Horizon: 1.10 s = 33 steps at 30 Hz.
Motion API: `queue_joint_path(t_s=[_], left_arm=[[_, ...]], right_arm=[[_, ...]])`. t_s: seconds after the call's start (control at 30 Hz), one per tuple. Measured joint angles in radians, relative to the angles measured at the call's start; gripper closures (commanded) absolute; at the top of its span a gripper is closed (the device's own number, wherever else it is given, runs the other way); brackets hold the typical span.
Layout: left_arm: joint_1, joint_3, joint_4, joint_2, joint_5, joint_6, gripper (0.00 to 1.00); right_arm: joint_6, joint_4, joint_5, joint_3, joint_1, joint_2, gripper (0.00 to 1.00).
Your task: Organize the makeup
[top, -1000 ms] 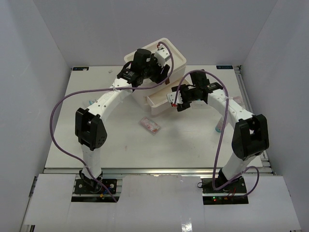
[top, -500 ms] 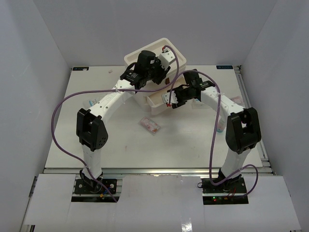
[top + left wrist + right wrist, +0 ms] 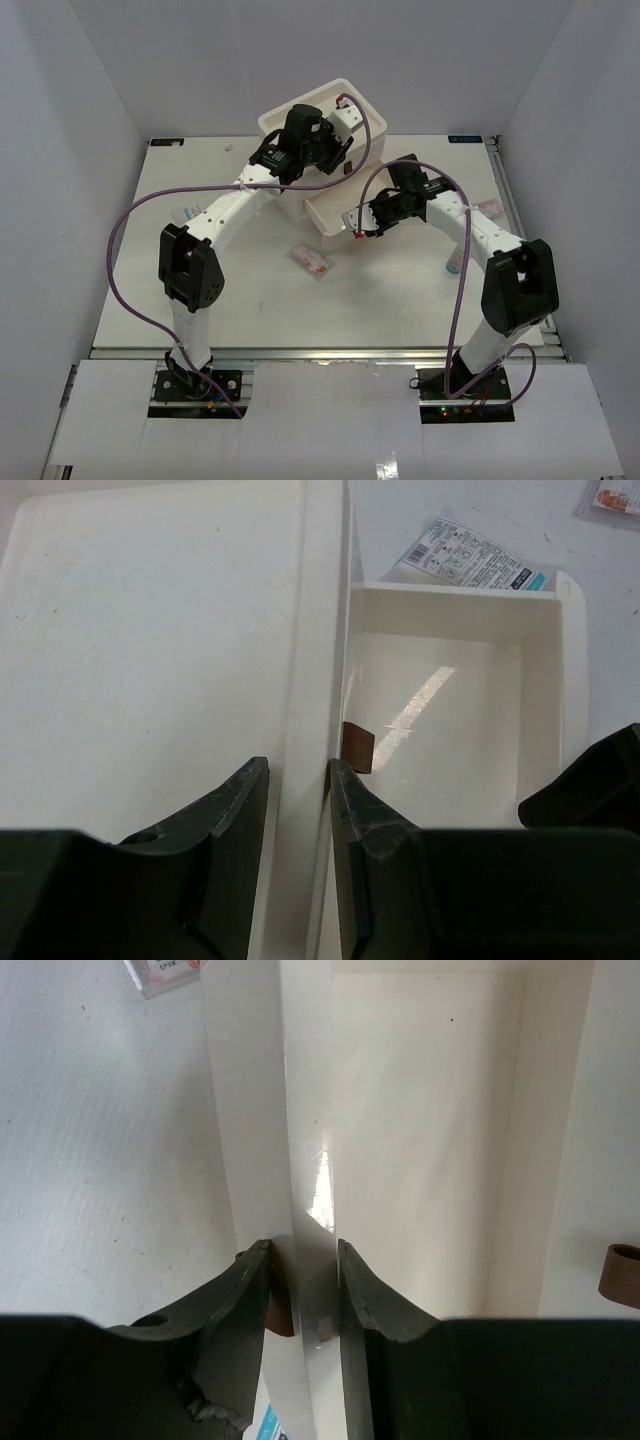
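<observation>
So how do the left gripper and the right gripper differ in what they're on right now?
The left gripper straddles the top rim of the cream box. The right gripper straddles the front wall of the open drawer. In the top view, the left gripper sits farther back, over the box. The right gripper is out in front of the box, at the drawer's outer end. Both have narrow jaws around a thin cream wall, and neither holds any makeup.

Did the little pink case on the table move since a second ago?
No. The flat clear case sits in the same spot on the table, just as far from its near edge as before.
</observation>
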State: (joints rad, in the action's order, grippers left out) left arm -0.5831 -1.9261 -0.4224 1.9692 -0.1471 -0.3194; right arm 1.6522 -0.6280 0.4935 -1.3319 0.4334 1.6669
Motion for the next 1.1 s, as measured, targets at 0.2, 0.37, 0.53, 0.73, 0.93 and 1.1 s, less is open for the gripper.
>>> queue_joint_path(t_s=[0.2, 0.37, 0.53, 0.73, 0.93, 1.1], left_arm=[[0.005, 0.000, 0.008, 0.003, -0.031, 0.014, 0.59], [0.012, -0.007, 0.007, 0.005, -0.048, 0.036, 0.46], [0.026, -0.034, -0.011, 0.010, -0.051, 0.068, 0.32], [0.036, -0.100, -0.021, 0.011, -0.051, 0.132, 0.20], [0.037, -0.095, 0.026, -0.068, -0.046, 0.237, 0.08], [0.038, 0.125, 0.123, -0.312, -0.035, 0.335, 0.02]], right_arm=[[-0.005, 0.004, -0.002, 0.020, -0.008, -0.014, 0.44], [-0.069, 0.003, 0.022, 0.021, -0.011, -0.062, 0.27], [-0.186, 0.008, 0.073, -0.010, -0.014, -0.109, 0.22], [-0.343, 0.024, 0.145, -0.039, -0.015, -0.226, 0.21], [-0.601, 0.039, 0.196, -0.054, -0.079, -0.368, 0.14], [-0.902, 0.099, 0.231, -0.130, -0.342, -0.369, 0.12]])
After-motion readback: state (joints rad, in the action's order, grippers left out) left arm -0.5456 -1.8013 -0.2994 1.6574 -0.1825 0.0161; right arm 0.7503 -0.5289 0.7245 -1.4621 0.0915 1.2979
